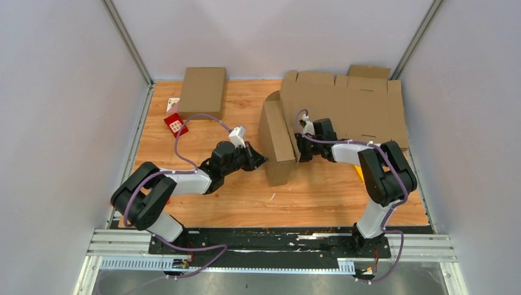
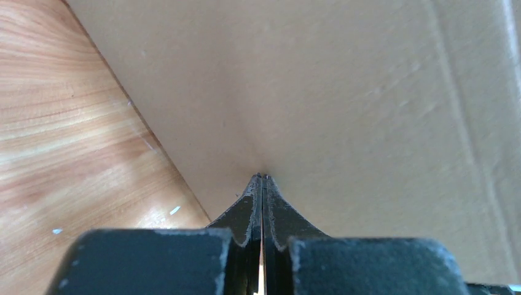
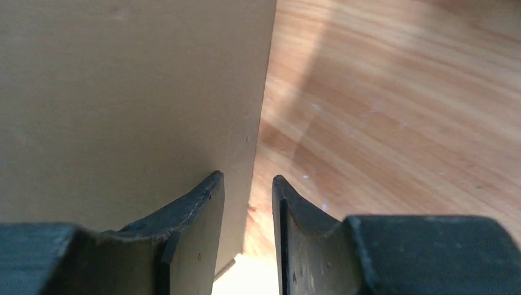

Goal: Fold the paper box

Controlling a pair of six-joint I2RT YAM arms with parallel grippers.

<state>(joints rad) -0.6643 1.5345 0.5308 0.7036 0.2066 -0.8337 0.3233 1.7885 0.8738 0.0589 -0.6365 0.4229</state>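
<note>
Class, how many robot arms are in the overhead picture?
2. The left arm reaches from near left to the raised cardboard panel; the right arm reaches its other side from near right. None appears hidden.

**Nothing legible here, folks**

We can't read a single word or number anywhere. The small red packet (image 1: 176,125) at the far left has a white printed mark on it, but it's way too tiny for us to make out. The white card (image 1: 173,103) right by it shows only coloured specks. Up close in both wrist views, the paper box (image 2: 368,92) is just plain brown.
</note>
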